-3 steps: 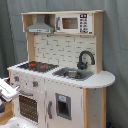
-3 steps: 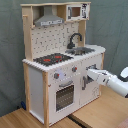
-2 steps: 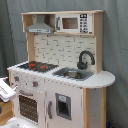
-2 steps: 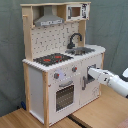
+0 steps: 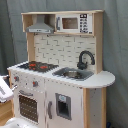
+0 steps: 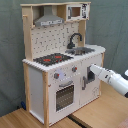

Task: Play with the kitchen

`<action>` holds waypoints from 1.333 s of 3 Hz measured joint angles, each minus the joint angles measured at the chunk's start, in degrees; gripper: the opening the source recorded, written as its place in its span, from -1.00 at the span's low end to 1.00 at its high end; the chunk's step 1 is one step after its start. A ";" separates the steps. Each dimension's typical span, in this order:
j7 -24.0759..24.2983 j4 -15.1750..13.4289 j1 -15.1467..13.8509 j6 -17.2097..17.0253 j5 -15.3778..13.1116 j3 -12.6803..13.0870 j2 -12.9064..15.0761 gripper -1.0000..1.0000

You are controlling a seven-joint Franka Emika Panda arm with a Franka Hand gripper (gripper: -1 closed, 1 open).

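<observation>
Where the white arm reaches in from the second exterior view's right, its gripper (image 6: 92, 71) is held out in front of the kitchen (image 6: 60, 65), clear of the cupboard door (image 6: 89, 80) below the sink. The fingertips merge with the dark panel on that door, so whether they are spread or pressed together cannot be told, but they do not touch the door. The rest of the arm (image 6: 114, 80) runs off that view's right edge, and its base is cut away. In the first exterior view only a white sliver of the arm (image 5: 4, 91) shows at the left edge, beside the oven side of the kitchen; the gripper itself is in sight there.

Outward from the gripper, the oven door (image 6: 65, 95) with its window stands beside the cupboard door, with two knobs (image 6: 56, 76) above it, their markings too small to read. On the counter the black-and-red hob (image 6: 52, 58) lies beside the sink (image 6: 82, 50), with the black tap (image 6: 74, 39) behind the sink. Above the hob hangs the grey hood (image 6: 48, 19), and the microwave (image 6: 76, 11) sits at the top, beside the hood. The kitchen stands on a wooden table (image 6: 100, 112), in front of a grey curtain (image 6: 10, 55).
</observation>
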 joint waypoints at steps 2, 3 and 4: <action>7.12 2.05 -6.02 -1.85 7.37 1.72 0.11 1.00; 12.73 2.61 -9.01 -1.31 8.43 4.05 0.32 1.00; 18.67 3.60 -12.22 -0.47 8.75 7.01 0.47 1.00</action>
